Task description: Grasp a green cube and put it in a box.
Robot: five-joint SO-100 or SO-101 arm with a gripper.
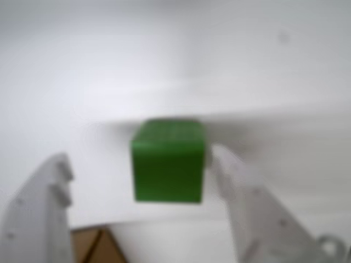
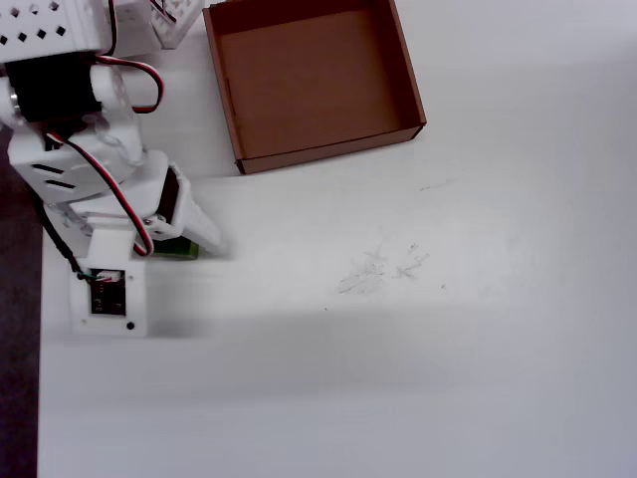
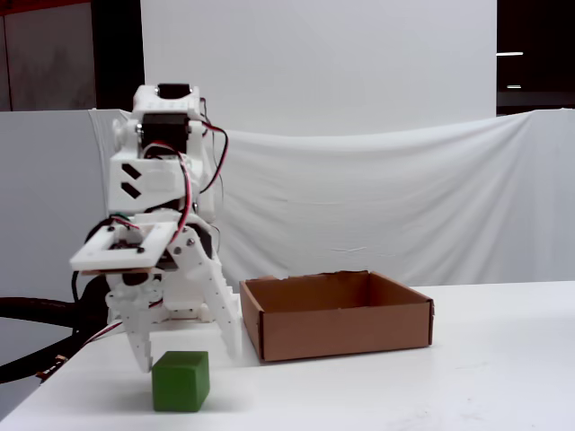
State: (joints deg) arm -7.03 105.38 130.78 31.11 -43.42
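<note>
The green cube (image 1: 167,164) rests on the white table between my gripper's (image 1: 140,159) white fingers. In the wrist view the right finger (image 1: 230,170) is at the cube's right face, while the left finger (image 1: 55,181) stands well clear of it. The fixed view shows the cube (image 3: 181,381) on the table with the open gripper (image 3: 189,357) straddling it from above. In the overhead view the arm hides most of the cube (image 2: 179,249). The brown cardboard box (image 2: 328,151) lies empty, up and to the right of the gripper there, and one corner of it (image 1: 93,246) shows in the wrist view.
The arm's base (image 2: 60,40) stands at the table's left edge, with a dark strip (image 2: 18,329) beyond it. A white cloth backdrop (image 3: 377,197) hangs behind the table. Faint scuff marks (image 2: 383,267) lie mid-table.
</note>
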